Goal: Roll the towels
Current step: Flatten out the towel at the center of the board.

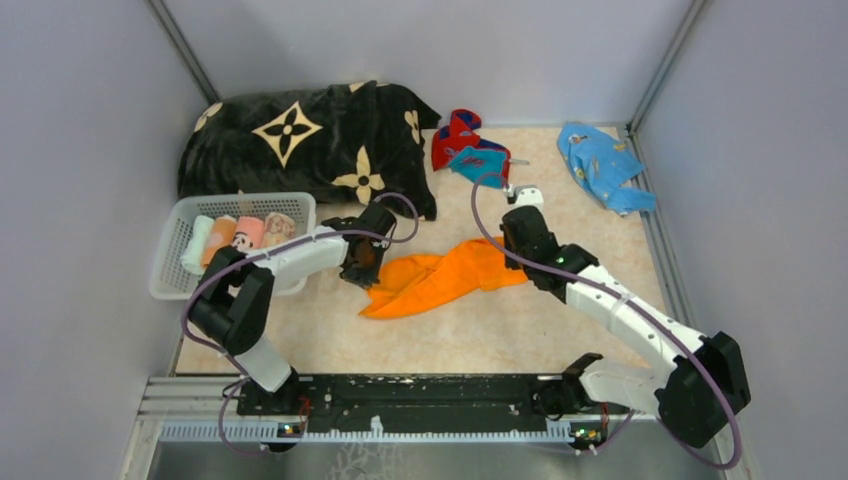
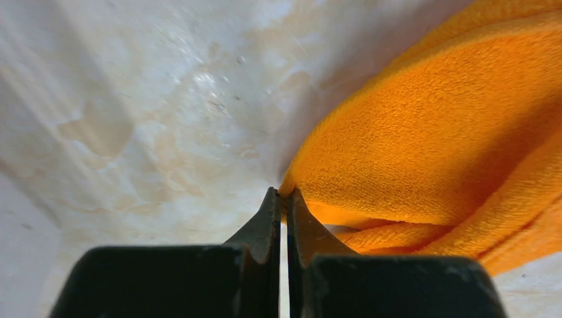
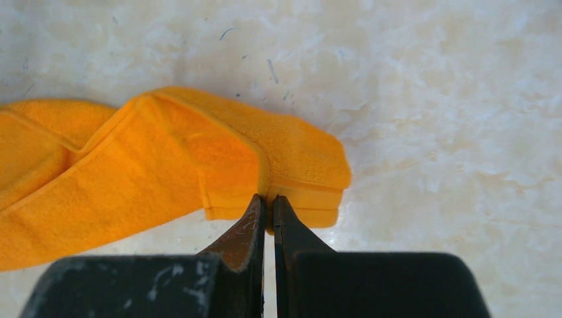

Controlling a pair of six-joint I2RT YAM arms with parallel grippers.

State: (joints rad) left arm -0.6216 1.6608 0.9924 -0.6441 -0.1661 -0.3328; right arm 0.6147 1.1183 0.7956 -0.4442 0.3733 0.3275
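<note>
- Four rolled towels lie side by side in a white basket at the far left of the table. One is pale green, one is orange, one is pink, and one has a picture on it.
- Behind the basket, at the back, sits a big black blanket with beige flowers on it. Its front edge comes right up to the basket.
- Just to the right of the basket, the left gripper is down low at the table top.
- From the left wrist camera, its two fingers are pressed tight together. They pinch the very tip of the orange towel, right at its corner.
- That orange towel lies in the middle of the table, between the two grippers. It is long, thin and a bit twisted, with soft folds along it. It is not rolled up.
- A red-and-teal towel lies crumpled at the back, just right of the black blanket.
- Near it, a little closer to us, the right gripper is at the right end of the orange towel.
- From the right wrist camera, its fingers are squeezed together too, nipping the folded edge of that end, where the layers are stacked.
- A blue towel lies bunched up in the back right corner, well apart from the orange one.
</note>
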